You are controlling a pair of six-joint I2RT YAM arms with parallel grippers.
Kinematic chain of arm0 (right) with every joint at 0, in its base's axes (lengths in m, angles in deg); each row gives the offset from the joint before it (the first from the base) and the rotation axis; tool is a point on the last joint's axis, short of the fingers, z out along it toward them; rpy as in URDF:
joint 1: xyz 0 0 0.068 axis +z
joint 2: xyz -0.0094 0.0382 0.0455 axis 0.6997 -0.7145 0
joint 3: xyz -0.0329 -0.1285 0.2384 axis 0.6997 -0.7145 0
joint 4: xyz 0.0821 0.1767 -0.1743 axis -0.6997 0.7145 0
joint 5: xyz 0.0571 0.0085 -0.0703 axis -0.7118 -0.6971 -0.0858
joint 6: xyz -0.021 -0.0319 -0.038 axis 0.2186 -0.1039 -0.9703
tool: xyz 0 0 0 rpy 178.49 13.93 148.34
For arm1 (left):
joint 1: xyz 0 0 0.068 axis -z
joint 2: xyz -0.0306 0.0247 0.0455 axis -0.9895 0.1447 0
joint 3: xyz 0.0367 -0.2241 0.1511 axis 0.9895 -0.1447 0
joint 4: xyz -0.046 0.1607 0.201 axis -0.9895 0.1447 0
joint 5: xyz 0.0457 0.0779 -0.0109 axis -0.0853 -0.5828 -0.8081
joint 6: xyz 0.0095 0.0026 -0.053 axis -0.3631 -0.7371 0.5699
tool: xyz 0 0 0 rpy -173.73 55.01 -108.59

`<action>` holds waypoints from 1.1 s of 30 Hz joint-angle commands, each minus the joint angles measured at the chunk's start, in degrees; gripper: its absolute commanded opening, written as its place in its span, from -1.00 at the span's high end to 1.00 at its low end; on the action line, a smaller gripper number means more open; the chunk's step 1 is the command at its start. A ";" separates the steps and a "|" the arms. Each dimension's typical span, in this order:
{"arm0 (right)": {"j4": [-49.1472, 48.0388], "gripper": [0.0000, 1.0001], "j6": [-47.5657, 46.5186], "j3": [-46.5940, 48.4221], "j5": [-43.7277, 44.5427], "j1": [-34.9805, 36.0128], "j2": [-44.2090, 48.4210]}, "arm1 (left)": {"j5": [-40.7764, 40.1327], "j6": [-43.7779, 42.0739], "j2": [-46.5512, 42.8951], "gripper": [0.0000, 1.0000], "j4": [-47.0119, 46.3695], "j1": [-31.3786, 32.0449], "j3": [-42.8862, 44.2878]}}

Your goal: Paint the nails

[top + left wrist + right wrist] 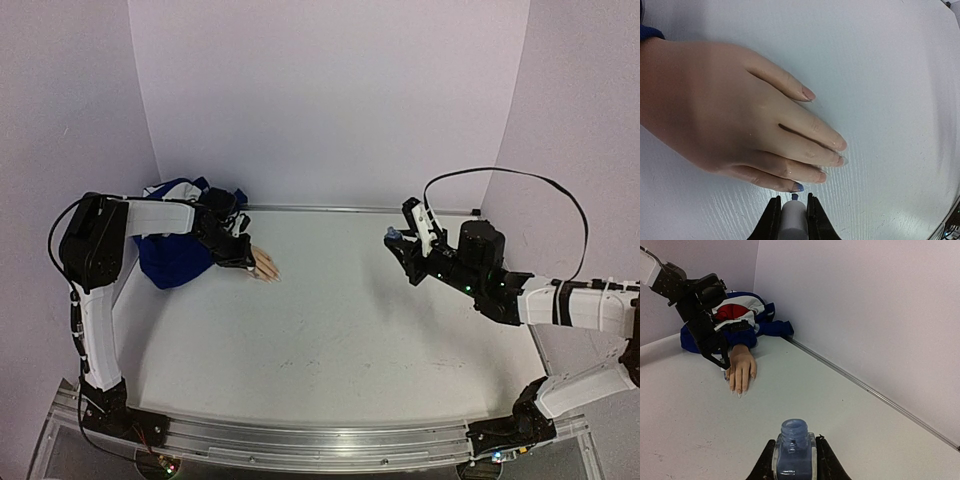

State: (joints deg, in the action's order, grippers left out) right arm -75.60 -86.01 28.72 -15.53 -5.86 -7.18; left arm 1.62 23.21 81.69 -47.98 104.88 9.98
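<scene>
The peach mannequin hand [266,266] lies flat on the table, sticking out of a blue, red and white sleeve [172,250]. In the left wrist view the nail of the finger nearest my gripper [797,187] is blue; the other nails [808,93] are bare. My left gripper [793,199] is shut on the white brush cap [792,220]. Its blue brush tip [794,196] is right at that painted nail. My right gripper [795,441] is shut on the open blue polish bottle [794,450] and holds it upright, well right of the hand [741,367].
The white table [340,320] is closed in by lilac walls at the back and both sides. A metal rail [300,445] runs along the near edge. The left arm [700,315] reaches over the sleeve [740,310].
</scene>
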 commanded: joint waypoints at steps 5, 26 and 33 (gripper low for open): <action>-4.23 1.00 0.33 1.63 -0.51 -0.22 1.25 | -0.39 -1.06 -1.04 1.00 -0.24 -0.09 2.92; -4.39 1.00 0.42 1.72 -0.85 -0.22 0.82 | 0.11 -1.15 0.35 1.00 -0.64 -0.06 3.68; -4.40 1.00 0.42 1.80 -0.93 -0.22 0.82 | 0.54 -1.15 1.05 1.00 -0.64 -0.09 4.25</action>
State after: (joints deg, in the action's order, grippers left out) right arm -75.62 -85.99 28.72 -15.57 -5.86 -7.18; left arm 1.68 22.53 82.37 -48.12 104.88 11.21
